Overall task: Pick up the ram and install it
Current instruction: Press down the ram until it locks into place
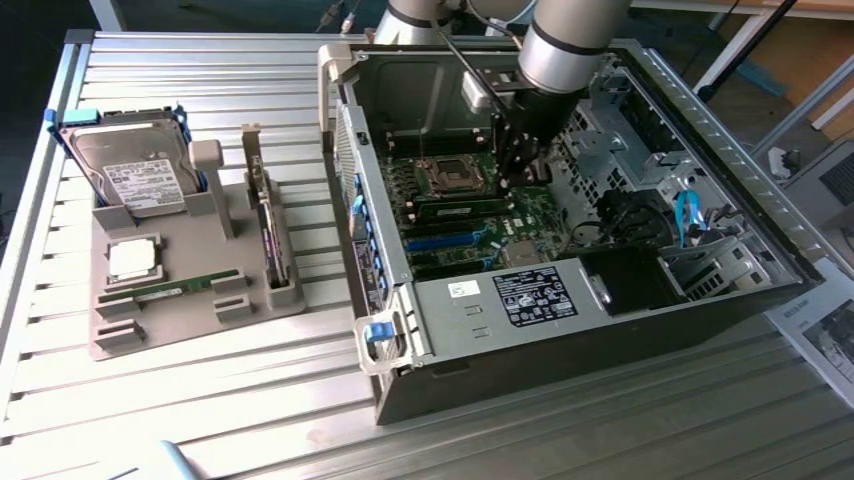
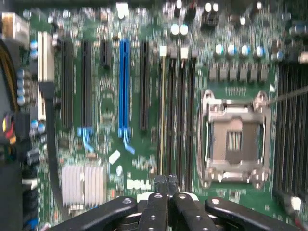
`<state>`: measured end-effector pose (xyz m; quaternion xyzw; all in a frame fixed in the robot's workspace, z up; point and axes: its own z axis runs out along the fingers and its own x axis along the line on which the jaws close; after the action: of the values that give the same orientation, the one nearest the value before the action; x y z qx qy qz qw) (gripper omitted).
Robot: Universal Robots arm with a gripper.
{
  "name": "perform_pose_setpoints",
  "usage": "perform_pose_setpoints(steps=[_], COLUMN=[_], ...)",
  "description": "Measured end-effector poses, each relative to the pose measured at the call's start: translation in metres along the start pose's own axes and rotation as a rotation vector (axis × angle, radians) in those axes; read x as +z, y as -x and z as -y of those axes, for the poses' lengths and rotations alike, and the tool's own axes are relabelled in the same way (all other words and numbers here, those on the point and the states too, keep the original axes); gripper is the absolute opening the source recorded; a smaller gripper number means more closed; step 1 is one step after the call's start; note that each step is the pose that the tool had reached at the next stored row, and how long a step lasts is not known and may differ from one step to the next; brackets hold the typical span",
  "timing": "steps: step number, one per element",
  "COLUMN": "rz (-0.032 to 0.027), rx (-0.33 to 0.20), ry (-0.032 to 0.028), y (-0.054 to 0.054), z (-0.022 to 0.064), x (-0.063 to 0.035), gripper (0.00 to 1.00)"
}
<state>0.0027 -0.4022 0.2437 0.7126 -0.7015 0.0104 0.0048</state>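
One ram stick, thin and green, stands on its long edge in the grey holder at the exterior view's left. Inside the open computer case, my gripper hangs low over the motherboard, beside the CPU socket. A second green strip runs along the memory slots just below the gripper. In the wrist view my gripper is shut, fingertips pressed together at the end of the black memory slots. Nothing shows between the fingers.
A hard drive stands at the back of the holder, with a square silver CPU and an upright card nearby. Blue cables and drive bays crowd the case's right side. The CPU socket stands open beside the slots.
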Motion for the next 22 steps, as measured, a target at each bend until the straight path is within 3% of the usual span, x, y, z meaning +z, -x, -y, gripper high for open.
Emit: perform_pose_setpoints(steps=[3, 6, 8, 21, 22], rz=[0.0001, 0.0003, 0.0002, -0.0005, 0.0021], rx=[0.000, 0.000, 0.000, 0.000, 0.000], ry=[0.0000, -0.0001, -0.0001, 0.0013, -0.0003], y=[0.000, 0.001, 0.001, 0.001, 0.001], z=[-0.0142, -0.0340, -0.0415, -0.0437, -0.0435], x=[0.0008, 0.0020, 0.0026, 0.0153, 0.0121], gripper=[0.10, 0.10, 0.10, 0.10, 0.10])
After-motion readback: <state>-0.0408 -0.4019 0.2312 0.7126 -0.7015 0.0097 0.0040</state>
